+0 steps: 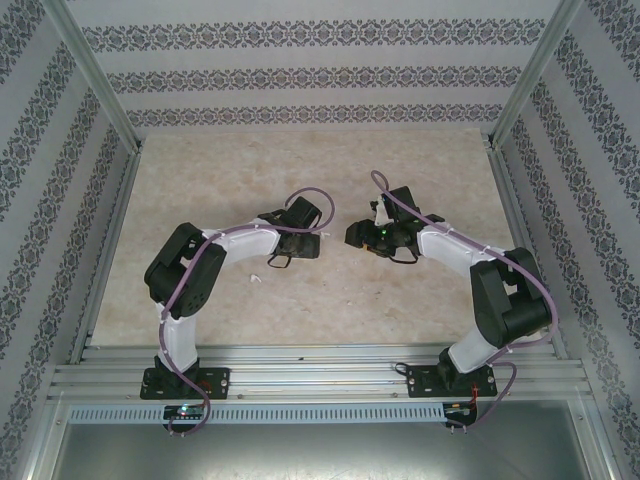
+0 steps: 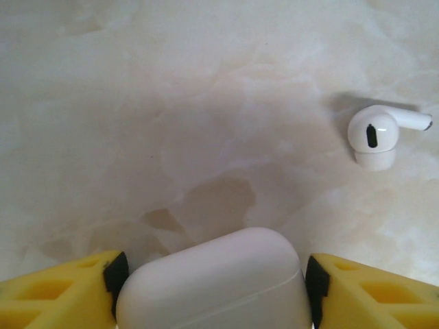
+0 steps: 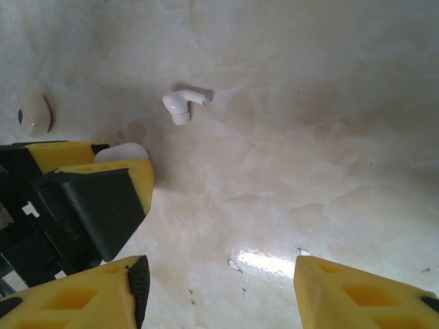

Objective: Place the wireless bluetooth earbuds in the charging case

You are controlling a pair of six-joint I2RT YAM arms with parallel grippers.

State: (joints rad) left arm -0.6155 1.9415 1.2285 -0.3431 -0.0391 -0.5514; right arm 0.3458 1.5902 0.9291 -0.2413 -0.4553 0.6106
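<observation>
Closes on case (image 2: 219, 281) betw. left fingers (image 2: 62, 295); holds right fingers (image 3: 357, 295) spread over bare surface (image 3: 329, 137). Past case, rightward in left-wrist view: earbud (image 2: 374, 137) lying flat, stem (long axis) crosswise, tip pointing right. Tan piece (image 3: 33, 113) well apart.

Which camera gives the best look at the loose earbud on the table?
Left wrist: the earbud is large and sharp, stem and dark vent clear. Right wrist shows the earbud smaller and farther off. In the top view it is too small to make out.
</observation>
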